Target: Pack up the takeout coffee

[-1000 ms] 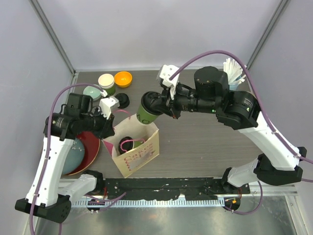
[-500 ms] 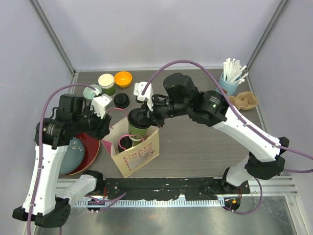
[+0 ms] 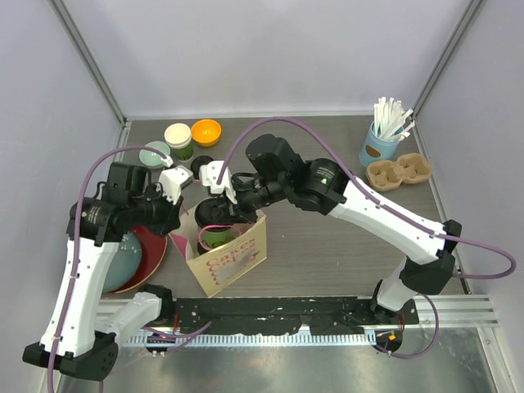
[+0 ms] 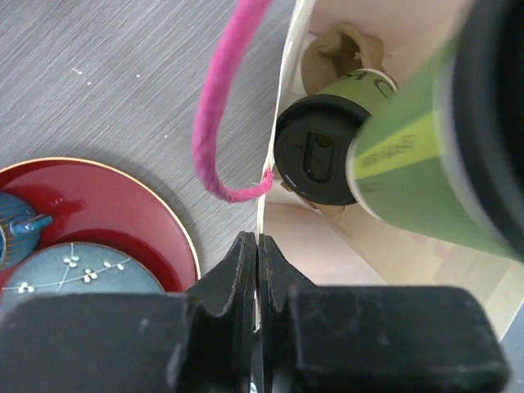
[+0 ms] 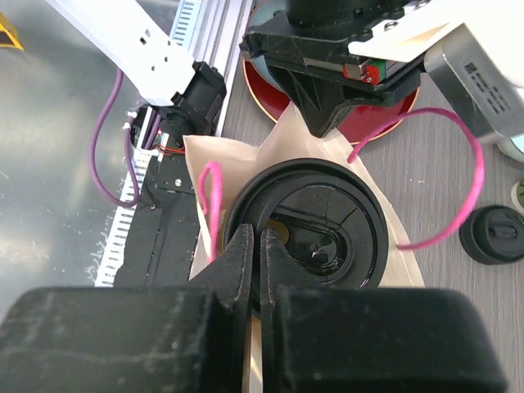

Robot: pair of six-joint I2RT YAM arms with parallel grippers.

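Note:
A tan paper bag with pink handles stands open at the left of the table. My left gripper is shut on the bag's left rim, its jaws pressed together on the paper at the gripper. My right gripper is shut on the black lid's rim of a dark-green takeout coffee cup, which hangs tilted inside the bag's mouth. In the left wrist view this cup leans over a second lidded cup lying at the bag's bottom.
A loose black lid, a green cup with a pale top, an orange bowl and a pale green bowl sit behind the bag. Red plate lies left of it. Straw cup and cardboard carrier are at right.
My right arm has swung left and down, taking the cup from above the bag's right rim into its mouth. My left gripper closed further on the bag's rim.

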